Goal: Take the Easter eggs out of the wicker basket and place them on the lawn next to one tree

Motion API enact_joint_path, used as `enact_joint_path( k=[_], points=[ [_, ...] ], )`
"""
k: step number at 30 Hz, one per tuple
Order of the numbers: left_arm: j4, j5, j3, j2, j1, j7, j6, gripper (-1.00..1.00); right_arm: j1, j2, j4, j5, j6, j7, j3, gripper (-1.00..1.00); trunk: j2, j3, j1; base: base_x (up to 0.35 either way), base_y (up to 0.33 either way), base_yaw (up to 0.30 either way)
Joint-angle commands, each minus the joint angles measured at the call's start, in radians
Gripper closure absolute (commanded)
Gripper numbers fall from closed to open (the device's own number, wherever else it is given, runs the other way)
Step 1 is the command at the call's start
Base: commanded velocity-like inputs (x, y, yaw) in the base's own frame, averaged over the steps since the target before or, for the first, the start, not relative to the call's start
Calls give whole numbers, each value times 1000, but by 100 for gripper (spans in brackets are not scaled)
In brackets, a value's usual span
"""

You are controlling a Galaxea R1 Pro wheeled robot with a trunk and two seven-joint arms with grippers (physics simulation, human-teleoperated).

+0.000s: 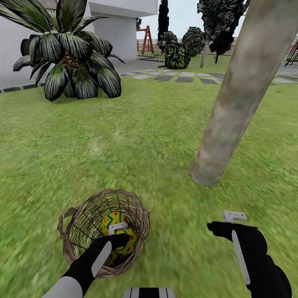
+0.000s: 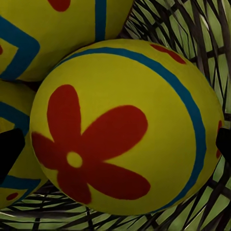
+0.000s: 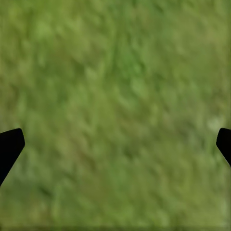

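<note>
Taking the wicker basket (image 1: 105, 231) as my landmark: it stands on the lawn (image 1: 136, 136), and far beyond it to the left a short palm (image 1: 68, 49) grows against the white house (image 1: 120, 25). My left gripper (image 1: 117, 233) reaches down through the basket's mouth, over its near rim, and sits right on top of the Easter eggs (image 1: 120, 231) piled inside. From the left wrist camera, the nearest egg (image 2: 125, 127), yellow with a big red flower and a blue band, lies straight ahead between my two dark fingertips (image 2: 9, 151), which stand wide at either edge of the view; they flank the egg, but I cannot tell whether they touch it. Two more eggs crowd behind and beside it: one (image 2: 57, 33) against the woven wall, another (image 2: 17, 178) partly hidden under the first. All three eggs are inside the basket.

To the right of the basket, well apart from it, my right gripper (image 1: 225, 221) hovers over bare grass with nothing in it; its wrist camera shows its fingertips (image 3: 9, 147) spread wide over plain green turf (image 3: 115, 115). Beyond and right of the basket, the tree (image 1: 236, 95) rises on a thick, mottled grey-brown trunk, its foot in the grass near the basket. Grey stepping stones (image 1: 178, 77) and dark bushes (image 1: 178, 51) lie far behind
</note>
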Motion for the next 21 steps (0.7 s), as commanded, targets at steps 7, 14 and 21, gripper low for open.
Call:
enact_joint_path(
  k=[7, 14, 21],
  points=[
    [-2, 11, -4, 1, 0, 9, 4, -100, 0, 0, -1, 9, 5, 5, 0, -100, -1, -9, 1, 0, 0, 0],
    [-2, 11, -4, 2, 1, 9, 4, -100, 0, 0, -1, 9, 5, 5, 0, -100, -1, -16, 2, 0, 0, 0],
    [-2, 11, -4, 2, 1, 10, 4, -100, 0, 0, -1, 9, 5, 5, 0, -100, -1, -16, 2, 0, 0, 0]
  ],
)
